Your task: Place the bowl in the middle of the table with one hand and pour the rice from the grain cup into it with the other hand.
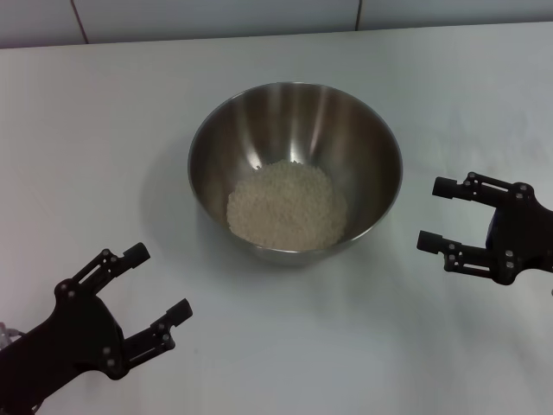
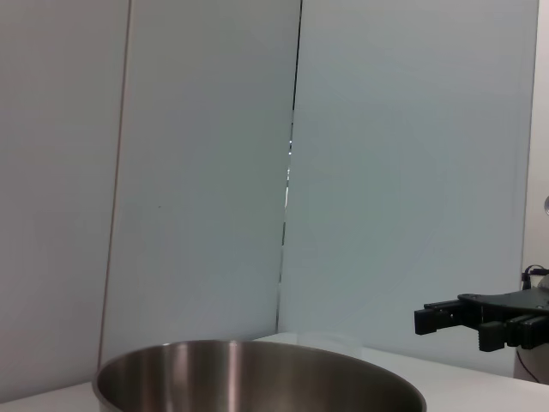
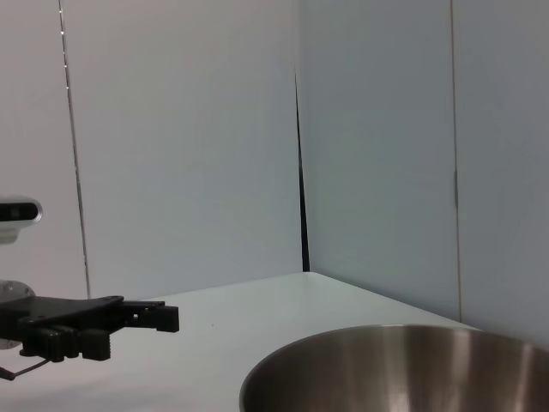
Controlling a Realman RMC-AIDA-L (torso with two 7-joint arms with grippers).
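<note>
The steel bowl (image 1: 295,121) stands in the middle of the white table (image 1: 104,147), with a heap of off-white rice (image 1: 287,206) in its bottom. My left gripper (image 1: 158,283) is open and empty near the front left, well short of the bowl. To the bowl's right my right gripper (image 1: 436,214) hovers open, holding nothing. The grain cup is out of the head view but shows faintly behind the bowl in the left wrist view. The bowl's rim (image 2: 257,365) shows in the left wrist view with the right gripper (image 2: 429,318) beyond it. In the right wrist view the bowl (image 3: 403,369) sits near, the left gripper (image 3: 159,318) farther off.
A tiled wall (image 1: 216,17) runs along the table's far edge. Pale wall panels (image 2: 206,172) fill the background of both wrist views.
</note>
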